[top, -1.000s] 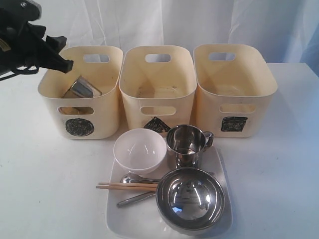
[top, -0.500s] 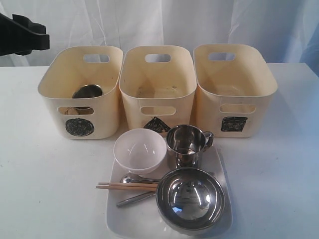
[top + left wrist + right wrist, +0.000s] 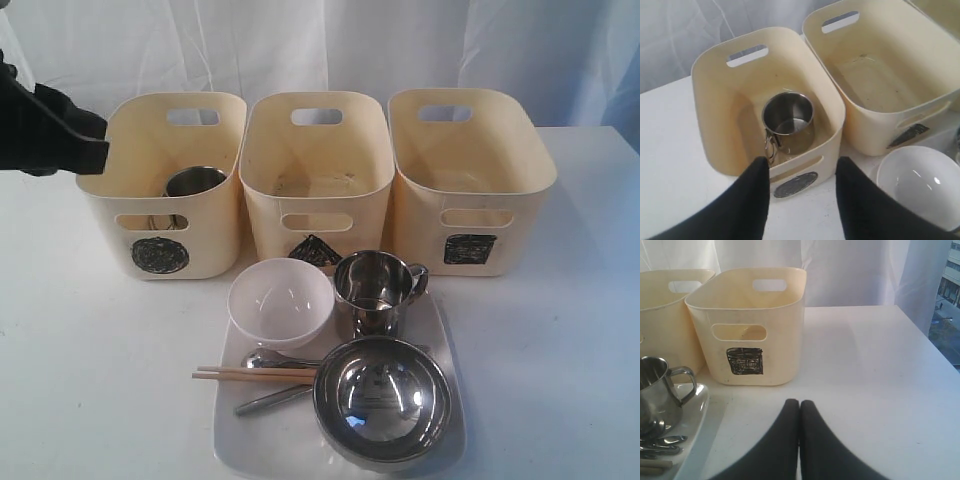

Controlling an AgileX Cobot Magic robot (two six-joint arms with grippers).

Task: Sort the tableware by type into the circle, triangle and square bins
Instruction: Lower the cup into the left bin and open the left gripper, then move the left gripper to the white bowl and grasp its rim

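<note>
One steel mug [image 3: 195, 182] [image 3: 788, 120] stands upright inside the circle bin [image 3: 105, 220]. My left gripper [image 3: 801, 162] [image 3: 95, 145] hovers open and empty by that bin's left front rim. The triangle bin [image 3: 316, 170] and the square bin [image 3: 470, 170] stand to its right. In front of them, the white square plate [image 3: 235, 430] carries the white bowl [image 3: 280, 300], a second steel mug [image 3: 375, 290], the large steel bowl [image 3: 383, 400], chopsticks [image 3: 250, 374] and steel cutlery [image 3: 270, 400]. My right gripper [image 3: 800, 402] is shut and empty, low over the table, right of the plate and in front of the square bin [image 3: 780, 340].
The three bins stand side by side along the back of a white table [image 3: 560, 330], with a white curtain behind them. The table's right edge [image 3: 930, 340] shows in the right wrist view.
The mug in the circle bin has gone from tilted to standing upright. My left gripper has drawn back from over the bin to its left rim.
</note>
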